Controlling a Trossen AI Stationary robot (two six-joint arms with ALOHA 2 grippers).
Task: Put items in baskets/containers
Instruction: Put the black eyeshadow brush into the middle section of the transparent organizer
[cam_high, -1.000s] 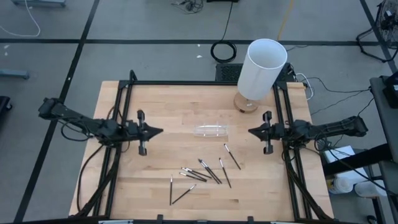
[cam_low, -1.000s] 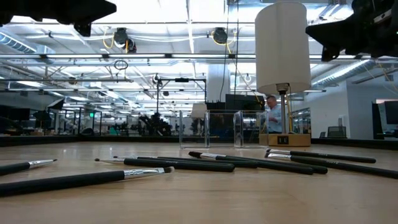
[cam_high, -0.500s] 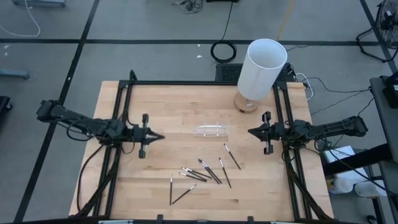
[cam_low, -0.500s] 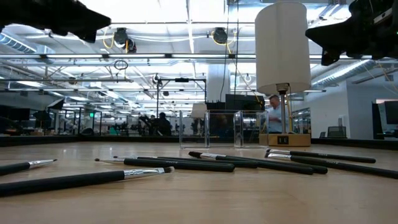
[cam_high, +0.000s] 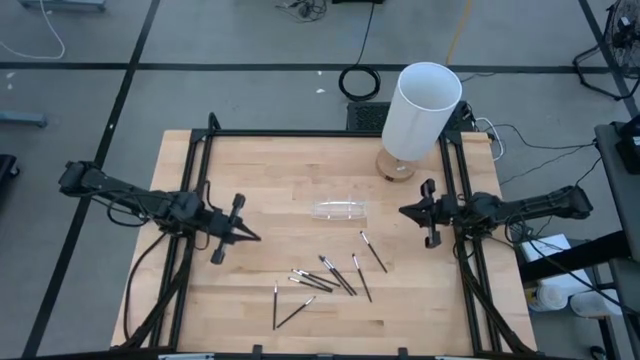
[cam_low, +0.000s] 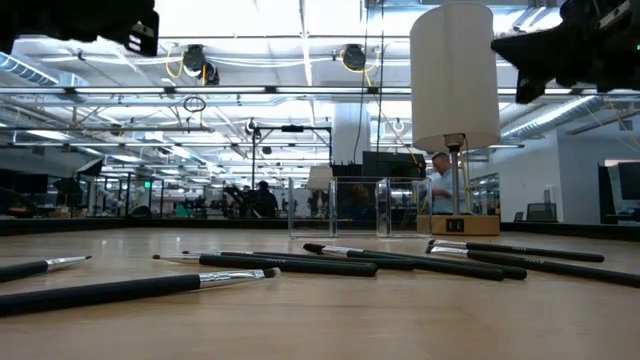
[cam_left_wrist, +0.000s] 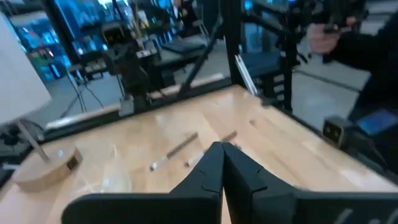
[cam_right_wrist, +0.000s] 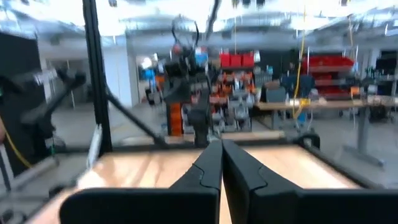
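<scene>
We look straight down on a pale, grainy wooden table (cam_high: 270, 170) framed in black metal. The left gripper (cam_high: 250, 236) sits at nine o'clock, angled toward the table's middle, its two dark wedge-shaped fingers (cam_left_wrist: 211, 168) pressed together and holding nothing. The right gripper (cam_high: 404, 211) waits at three o'clock, fingertips likewise closed and empty. Near the centre lies a small, deep-walled, clear plastic holder (cam_high: 339, 210), almost see-through. Thin dark sticks (cam_high: 330, 278) with pale tips lie scattered toward six o'clock, several crossing one another, all outside the holder. At one o'clock a tall smooth white cylinder (cam_high: 420, 110) stands on a round wooden base (cam_high: 385, 165).
</scene>
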